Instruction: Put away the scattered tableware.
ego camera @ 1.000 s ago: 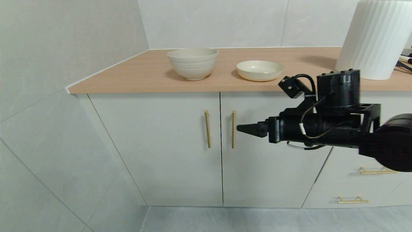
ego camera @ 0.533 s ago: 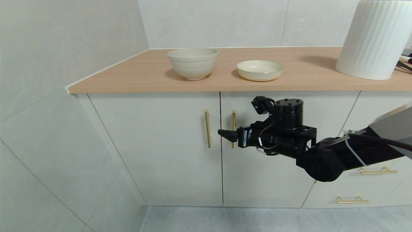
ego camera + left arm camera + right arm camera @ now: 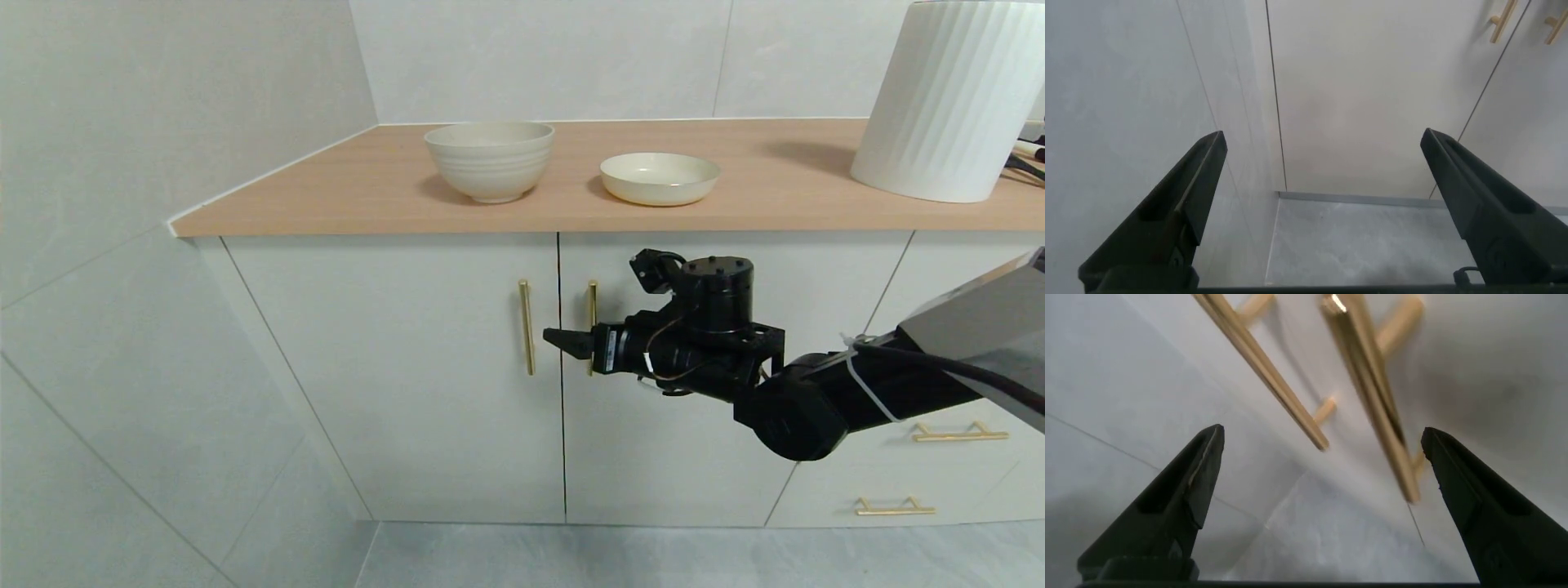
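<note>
Counter: a wooden counter (image 3: 326, 196) runs left to right above two pale cabinet doors (image 3: 392, 376).
Bowl: a deep cream bowl (image 3: 490, 161) stands upright on the counter, mouth up, towards the left.
Dish: a shallow cream dish (image 3: 660, 178) sits flat, mouth up, just right of the bowl and apart from it.
Door handles: two thin gold bars, the left handle (image 3: 527, 327) and the right handle (image 3: 592, 327), stand vertical on either side of the seam between the doors.
Right gripper: the right gripper (image 3: 563, 341) comes in from the right, its long axis level and pointing left. Its tip is below the counter, between the two handles. The jaws are wide apart and hold nothing; whether it touches a handle cannot be told.
Left gripper: the left gripper (image 3: 1323, 204) is well above the floor (image 3: 1355, 245), spread wide and empty.
Container: a tall white ribbed container (image 3: 951, 98) stands at the counter's far right.
</note>
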Controlling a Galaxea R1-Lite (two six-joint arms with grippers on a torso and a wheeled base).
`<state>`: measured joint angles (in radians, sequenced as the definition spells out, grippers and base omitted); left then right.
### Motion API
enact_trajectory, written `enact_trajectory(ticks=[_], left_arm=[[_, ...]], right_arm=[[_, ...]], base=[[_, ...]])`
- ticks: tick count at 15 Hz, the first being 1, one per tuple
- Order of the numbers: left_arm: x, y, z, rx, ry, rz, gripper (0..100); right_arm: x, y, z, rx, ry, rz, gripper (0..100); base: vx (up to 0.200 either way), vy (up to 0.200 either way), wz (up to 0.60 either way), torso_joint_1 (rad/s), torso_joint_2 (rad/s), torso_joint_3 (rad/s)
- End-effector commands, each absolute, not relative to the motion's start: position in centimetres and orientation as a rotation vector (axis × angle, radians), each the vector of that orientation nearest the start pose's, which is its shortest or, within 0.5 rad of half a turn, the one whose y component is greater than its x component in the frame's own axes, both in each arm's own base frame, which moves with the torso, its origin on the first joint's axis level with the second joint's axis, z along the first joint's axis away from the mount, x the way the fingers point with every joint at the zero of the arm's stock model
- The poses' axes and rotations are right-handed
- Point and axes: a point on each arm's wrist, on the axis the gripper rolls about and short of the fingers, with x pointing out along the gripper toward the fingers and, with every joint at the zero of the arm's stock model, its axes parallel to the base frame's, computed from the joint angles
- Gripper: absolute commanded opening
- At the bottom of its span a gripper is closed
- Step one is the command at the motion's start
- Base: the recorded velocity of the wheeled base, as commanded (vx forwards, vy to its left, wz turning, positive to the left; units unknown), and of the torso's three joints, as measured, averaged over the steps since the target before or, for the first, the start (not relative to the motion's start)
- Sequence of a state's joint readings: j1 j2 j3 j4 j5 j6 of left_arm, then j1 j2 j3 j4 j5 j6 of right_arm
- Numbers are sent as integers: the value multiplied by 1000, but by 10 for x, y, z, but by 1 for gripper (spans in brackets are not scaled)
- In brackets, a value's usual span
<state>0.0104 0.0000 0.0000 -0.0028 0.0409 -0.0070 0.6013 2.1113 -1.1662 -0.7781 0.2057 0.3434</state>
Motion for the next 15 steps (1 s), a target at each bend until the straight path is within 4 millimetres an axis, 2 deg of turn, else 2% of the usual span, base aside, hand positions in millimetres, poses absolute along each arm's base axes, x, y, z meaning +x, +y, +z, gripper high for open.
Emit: enact_trajectory(ticks=[1,6,10,15], left_arm=[[-23,1,76,-8,-3,52,100],[-23,1,76,-8,-3,52,100],[-23,1,76,-8,-3,52,100],[-23,1,76,-8,-3,52,100]], right_arm=[[344,244,139,294,293,776,100],[345,246,138,317,298,802,100],[323,246,148,364,338,881,100],[297,239,145,356,349,940,100]], base=[[0,0,0,0,0,0],[0,0,0,0,0,0],[0,0,0,0,0,0],[0,0,0,0,0,0]])
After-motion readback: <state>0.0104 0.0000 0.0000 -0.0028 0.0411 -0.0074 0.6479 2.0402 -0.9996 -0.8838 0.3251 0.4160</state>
